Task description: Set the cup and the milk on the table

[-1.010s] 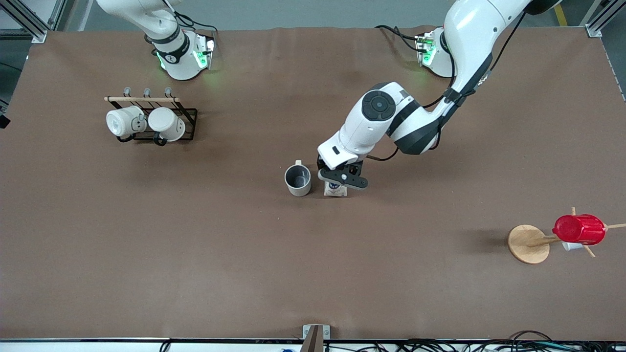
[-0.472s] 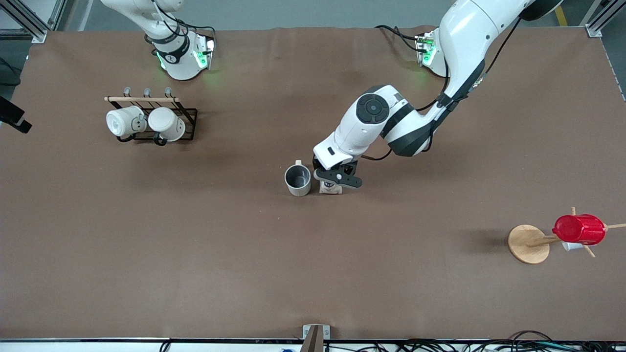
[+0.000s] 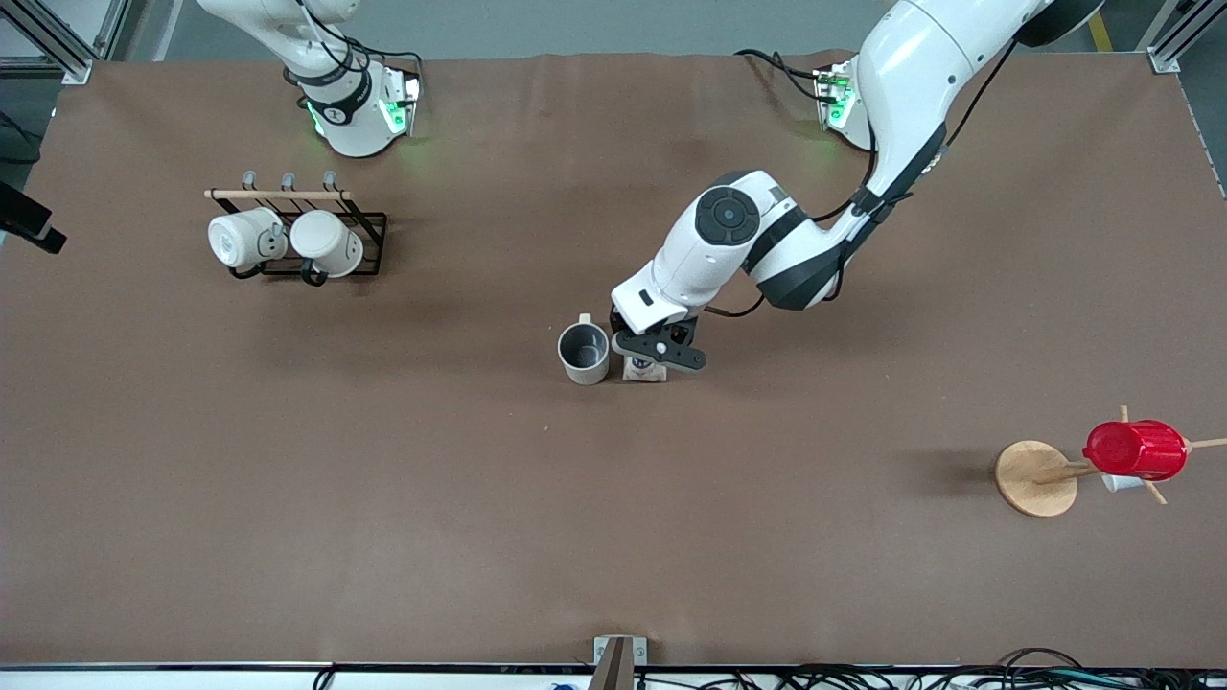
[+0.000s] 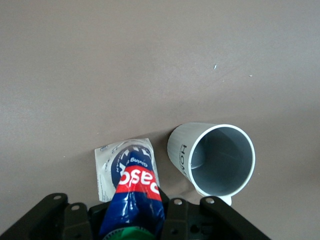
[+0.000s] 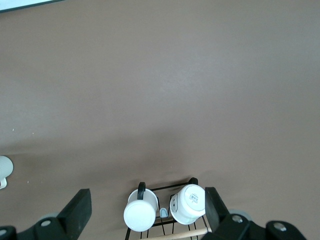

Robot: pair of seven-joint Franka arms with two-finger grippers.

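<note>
Since a second ago, the left pincer (image 3: 648, 351) has carried the milk carton (image 3: 643, 372) toward the grey-lined cup (image 3: 584, 353), and the gap between the two has narrowed to a sliver.

Nearest the front camera, toward the left arm's end of the desk (image 3: 383, 498), a red plastic cup (image 3: 1135, 449) lies sideways on a peg of a wooden cup tree (image 3: 1035, 478).

At mid-desk the cup stands upright, mouth up, its loop handle on the side away from the front camera; in the left wrist view dark lettering runs down its cream wall (image 4: 212, 160). Just beside it, toward the left arm's end, the carton (image 4: 129, 185) sits with its white base on the desk, its long axis near vertical, green cap up. The left pincer (image 4: 132, 220) is clamped around the carton's dark blue top.

Farther from the camera, toward the right arm's end, two white mugs (image 3: 285, 241) lie on their sides in a black wire rack (image 3: 369, 247).

The right pincer (image 5: 147, 210) waits high over that rack, fingers spread apart.

Plain brown matte covering spans the desk; aluminium framing shows at its corners.
</note>
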